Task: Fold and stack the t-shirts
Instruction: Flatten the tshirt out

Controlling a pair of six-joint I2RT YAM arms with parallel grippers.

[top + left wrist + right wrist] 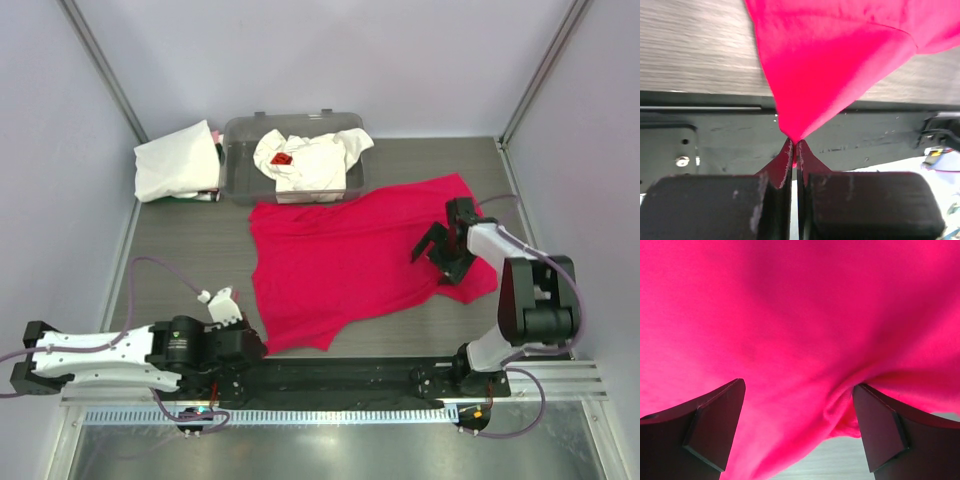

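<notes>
A crimson red t-shirt (350,255) lies spread on the grey table in the top view. My left gripper (250,345) is shut on its near left corner; in the left wrist view the red cloth (830,60) runs to a point pinched between the fingertips (796,150). My right gripper (443,252) is open over the shirt's right side; in the right wrist view the red cloth (800,315) fills the frame, bunched against the right finger (880,425). A crumpled white t-shirt with a small red mark (283,158) lies in the tub. A folded white shirt (178,160) lies at the back left.
A clear grey plastic tub (240,140) stands at the back middle, touching the red shirt's far edge. Grey walls enclose the table on three sides. A black rail (340,378) runs along the near edge between the arm bases.
</notes>
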